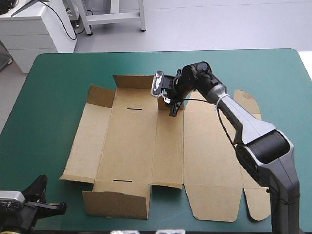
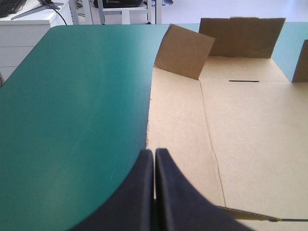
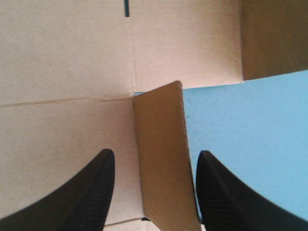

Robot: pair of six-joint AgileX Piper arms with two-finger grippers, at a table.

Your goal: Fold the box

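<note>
The box lies opened out as a cut brown sheet at the middle of the teal-green tabletop, with most panels flat. Four parts stand raised: the far wall, the corner flaps just beside it on the left and right, and the near wall at the front edge.

The right hand reaches across the sheet to its far edge. Its black fingers are spread, one on each side of a small flap that stands upright between them. A gap shows at each fingertip.

The left hand is held above the near left corner of the tabletop, off the board. Its fingers are pressed together into one point and hold nothing. The left edge of the box lies ahead of it.
</note>
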